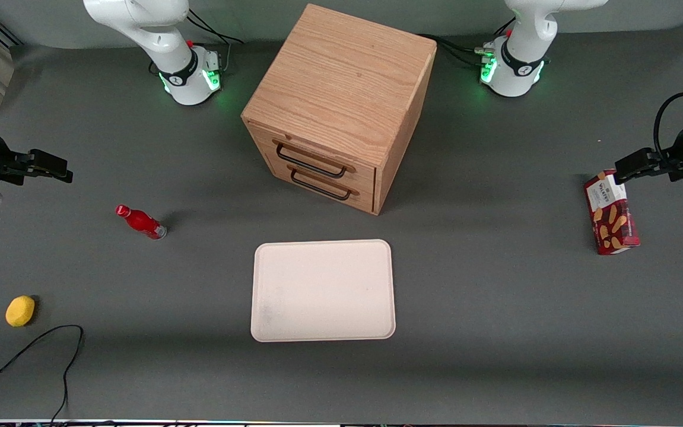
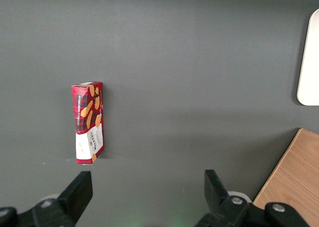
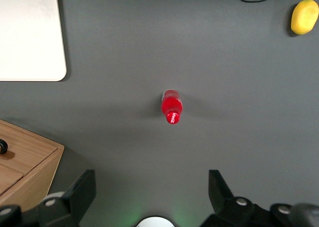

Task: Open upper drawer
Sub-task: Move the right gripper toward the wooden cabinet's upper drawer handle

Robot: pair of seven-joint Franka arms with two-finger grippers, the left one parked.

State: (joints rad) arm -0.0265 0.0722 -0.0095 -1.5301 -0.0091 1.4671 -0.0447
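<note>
Above the table (image 1: 495, 308), toward the working arm's end, the gripper (image 1: 59, 169) hangs with fingers (image 3: 82, 189) spread apart.
Upper drawer (image 1: 317, 155) sits closed in the wooden cabinet (image 1: 341, 83), well apart from the gripper; a red bottle (image 1: 140, 222) lies between them.

The only word that can be read is "WALKERS", printed in dark letters on the white label (image 1: 609, 191) of the red tartan biscuit box (image 1: 611, 213). In the front view the box lies at about four o'clock from the cabinet (image 1: 341, 101), toward the parked arm's end of the table. Smaller print under that word cannot be made out. The red bottle (image 1: 141, 222), at about eight o'clock from the cabinet, has white lettering on its cap (image 3: 173, 118), too small to read. The gripper (image 1: 68, 172), fingers spread above the table at nine o'clock, shows no readable marking.
</note>
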